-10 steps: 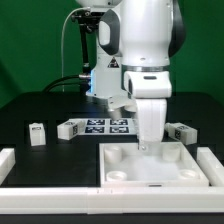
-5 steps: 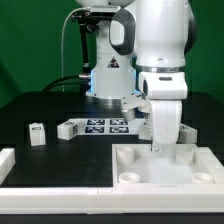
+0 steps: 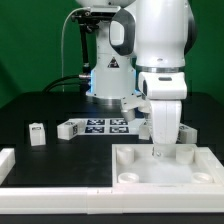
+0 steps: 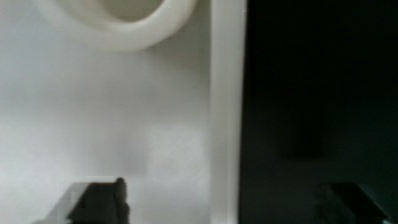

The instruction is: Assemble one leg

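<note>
The large white square panel (image 3: 170,168) with corner sockets lies at the front on the exterior view's right. My gripper (image 3: 160,150) is low over its far edge. In the wrist view the gripper (image 4: 228,205) is open and its two dark fingers (image 4: 98,202) stand wide apart, one over the panel's white surface (image 4: 107,120), the other over the black table; nothing is between them but the panel's edge. A round socket (image 4: 125,18) shows ahead. One small white leg (image 3: 38,133) with a marker tag stands on the table at the exterior view's left, far from the gripper.
The marker board (image 3: 95,127) lies at the back centre before the arm's base. Another small white part (image 3: 190,131) sits behind the gripper on the exterior view's right. Long white rails run along the left (image 3: 8,162) and front (image 3: 60,200).
From a second ago the gripper and the square panel have shifted toward the exterior view's right. Over the last half second the gripper's fingers opened while the panel stayed still.
</note>
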Controlling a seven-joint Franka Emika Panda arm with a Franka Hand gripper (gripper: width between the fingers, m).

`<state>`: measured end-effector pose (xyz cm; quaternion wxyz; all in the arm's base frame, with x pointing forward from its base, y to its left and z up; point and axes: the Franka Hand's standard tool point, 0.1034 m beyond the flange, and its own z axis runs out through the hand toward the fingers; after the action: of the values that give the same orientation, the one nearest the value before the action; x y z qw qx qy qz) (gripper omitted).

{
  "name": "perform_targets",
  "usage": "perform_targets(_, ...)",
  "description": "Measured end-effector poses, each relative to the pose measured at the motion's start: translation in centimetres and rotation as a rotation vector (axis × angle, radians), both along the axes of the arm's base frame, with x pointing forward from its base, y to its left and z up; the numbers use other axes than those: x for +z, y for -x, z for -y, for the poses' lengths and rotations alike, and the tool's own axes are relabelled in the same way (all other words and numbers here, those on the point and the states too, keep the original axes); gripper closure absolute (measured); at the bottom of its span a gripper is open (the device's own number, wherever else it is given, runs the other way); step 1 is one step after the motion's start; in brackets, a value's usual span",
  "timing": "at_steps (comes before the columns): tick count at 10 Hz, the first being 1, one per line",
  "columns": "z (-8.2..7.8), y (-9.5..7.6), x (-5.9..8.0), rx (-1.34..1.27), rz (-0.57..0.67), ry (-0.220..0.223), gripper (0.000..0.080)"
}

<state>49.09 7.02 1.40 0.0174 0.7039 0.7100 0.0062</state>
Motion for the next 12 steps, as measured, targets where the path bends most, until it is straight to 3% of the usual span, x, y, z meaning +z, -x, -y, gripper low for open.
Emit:
perform_targets(1,0.0,0.0,0.0,0.000,0.000,0.000,0.0200)
perform_targets(2,0.0,0.0,0.0,0.000,0.000,0.000,0.0165)
perform_targets(7,0.0,0.1,0.1,-0.011,0.002,-0.001,0.0151)
perform_targets(10,-0.5,2.2,1.9,-0.102,0.046,-0.025,0.0151)
perform_targets(12,-1.9,3.6,3.2,-0.180,0.052,-0.029,0.0151)
